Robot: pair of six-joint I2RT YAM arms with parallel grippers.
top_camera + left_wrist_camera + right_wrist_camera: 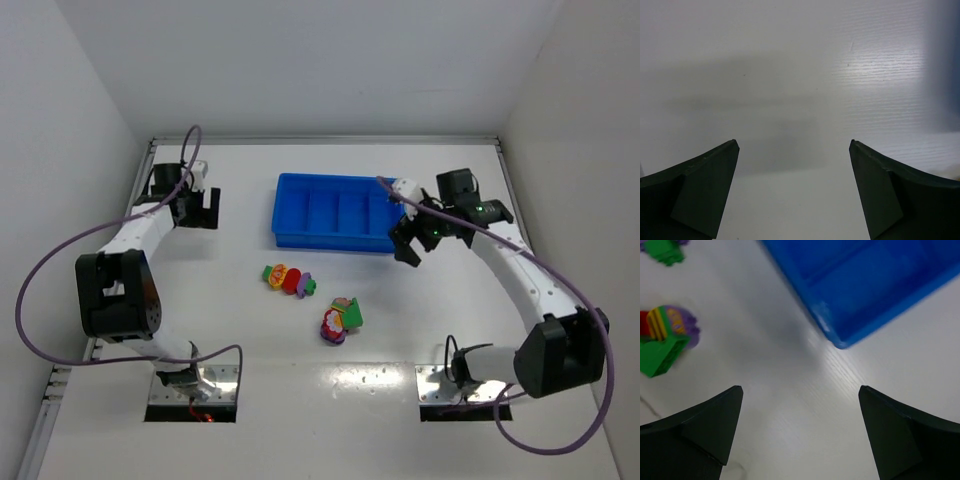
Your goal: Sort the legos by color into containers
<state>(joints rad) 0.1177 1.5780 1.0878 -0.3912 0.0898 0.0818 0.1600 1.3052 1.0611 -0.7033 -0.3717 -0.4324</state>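
Observation:
The blue tray (292,184) with four compartments stands at the middle back of the table, and none of its compartments holds a lego. Two multicoloured lego clumps lie in front of it: one (288,279) of green, yellow, red and purple, and one (339,320) of purple, red and green. My right gripper (408,245) is open and empty, just off the tray's right front corner (840,342). The nearer clump (665,340) shows at the left of the right wrist view. My left gripper (205,208) is open and empty over bare table at the far left.
White walls close the table on the left, back and right. Purple cables loop from both arms. The left wrist view shows mostly bare white table (800,100).

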